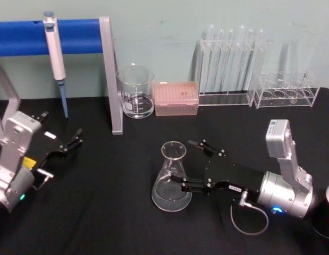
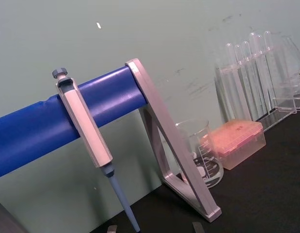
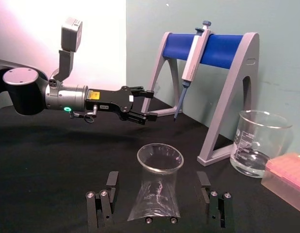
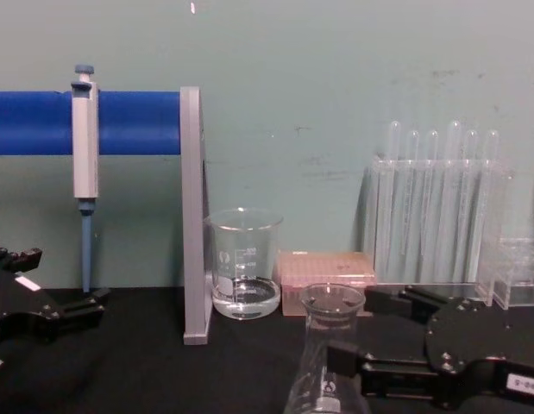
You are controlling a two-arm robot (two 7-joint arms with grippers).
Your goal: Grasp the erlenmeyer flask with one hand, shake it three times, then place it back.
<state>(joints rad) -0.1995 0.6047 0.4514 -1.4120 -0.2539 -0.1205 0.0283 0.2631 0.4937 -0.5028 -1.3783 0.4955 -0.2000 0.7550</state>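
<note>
Right pincer (image 1: 186,162) lies low over the black tabletop (image 1: 111,218), its arm reaching in level from 4 o'clock with the silver wrist well back. Its jaws are released and straddle the flask (image 1: 167,190), one finger on each side of the neck. The right wrist view shows a gap between the glass and each finger. The flask stands upright on the tabletop, mouth up, just below the middle of the head view.

A pale green wall (image 1: 169,37) closes the far edge. Along it, reckoned from the flask, stand a beaker (image 1: 135,91) at 11 o'clock, a pink tip box (image 1: 176,98) at 12, a tube rack (image 1: 228,64) at 1 and a lower rack (image 1: 289,91) at 2. A grey-and-blue stand (image 1: 112,74) with a hanging pipette (image 1: 54,53) is at 10 o'clock, well apart.

Left pincer (image 1: 75,139) hovers at 9 o'clock, well apart from the flask, jaws released. Bare tabletop lies between the two pincers and from 6 to 8 o'clock of the flask.
</note>
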